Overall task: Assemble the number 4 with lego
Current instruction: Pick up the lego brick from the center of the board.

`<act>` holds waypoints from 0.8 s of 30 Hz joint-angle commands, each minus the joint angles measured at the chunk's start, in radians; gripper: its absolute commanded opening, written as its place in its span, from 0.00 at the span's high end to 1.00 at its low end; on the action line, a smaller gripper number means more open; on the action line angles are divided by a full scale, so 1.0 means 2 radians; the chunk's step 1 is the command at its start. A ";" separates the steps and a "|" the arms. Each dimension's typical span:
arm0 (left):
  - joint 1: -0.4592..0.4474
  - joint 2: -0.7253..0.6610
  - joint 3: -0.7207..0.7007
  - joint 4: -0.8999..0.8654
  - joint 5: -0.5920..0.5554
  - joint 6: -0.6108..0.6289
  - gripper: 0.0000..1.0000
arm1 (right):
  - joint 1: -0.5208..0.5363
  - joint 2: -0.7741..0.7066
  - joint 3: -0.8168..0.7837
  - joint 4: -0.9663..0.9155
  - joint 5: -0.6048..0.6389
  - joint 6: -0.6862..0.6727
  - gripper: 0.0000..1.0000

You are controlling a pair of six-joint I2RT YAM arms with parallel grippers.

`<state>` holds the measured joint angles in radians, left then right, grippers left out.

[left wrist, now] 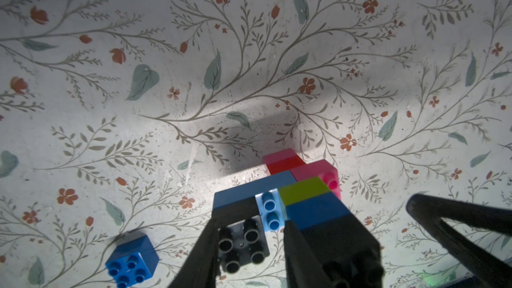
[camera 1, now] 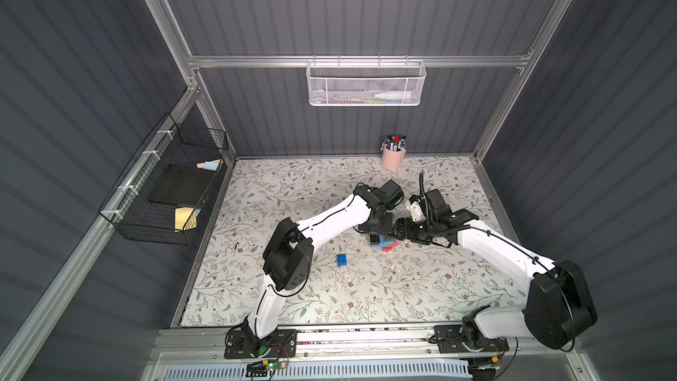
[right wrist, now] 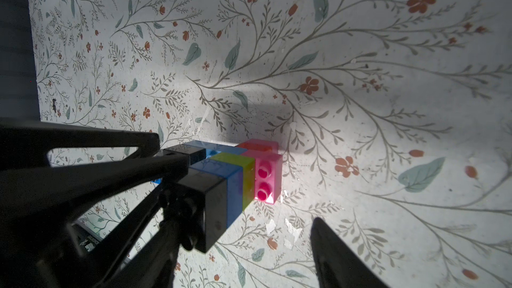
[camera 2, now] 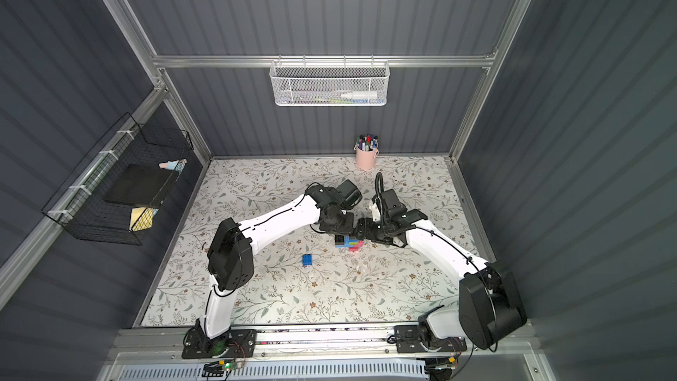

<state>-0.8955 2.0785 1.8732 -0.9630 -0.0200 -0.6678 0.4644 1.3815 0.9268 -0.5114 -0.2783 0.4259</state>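
Left pincer (left wrist: 250, 225): jaws parted around the black brick (left wrist: 241, 241), with a sliver of gap on one side, so it is not gripping.
Right pincer (camera 1: 395, 234): jaws wide, straddling one end of the number 4 (camera 1: 383, 243) and clamping nothing.
Number 4: stands upright on the tabletop (camera 1: 366, 295) between both pincers. Black, blue, green, pink and red bricks are joined with a long light blue brick (left wrist: 270, 211).
Done: most of the figure looks built, with the black brick in place.
Left to do: one blue brick (left wrist: 132, 261) sits loose, well apart — probably the last piece.
Wrist views: the left one shows the gap and the loose brick; the right one shows the pink brick (right wrist: 261, 182) and its studs, but no loose brick.
Top views: the whole layout — though the arms hide the fingertips.
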 commanded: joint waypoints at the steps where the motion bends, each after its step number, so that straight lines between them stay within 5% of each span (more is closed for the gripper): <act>1: -0.003 -0.045 0.015 -0.020 -0.027 0.009 0.56 | -0.001 0.014 -0.023 -0.065 0.031 -0.009 0.27; 7: -0.003 -0.106 -0.025 -0.040 -0.032 0.051 0.49 | 0.000 0.015 -0.016 -0.070 0.033 -0.010 0.27; 14: -0.001 -0.186 -0.167 -0.061 -0.009 0.088 0.27 | -0.001 0.018 -0.011 -0.072 0.034 -0.011 0.27; 24: 0.037 -0.197 -0.315 0.029 0.061 0.037 0.33 | -0.001 0.016 -0.008 -0.076 0.032 -0.010 0.27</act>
<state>-0.8604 1.6917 1.2797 -0.9955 0.0330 -0.5587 0.4644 1.3815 0.9348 -0.5316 -0.2768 0.4252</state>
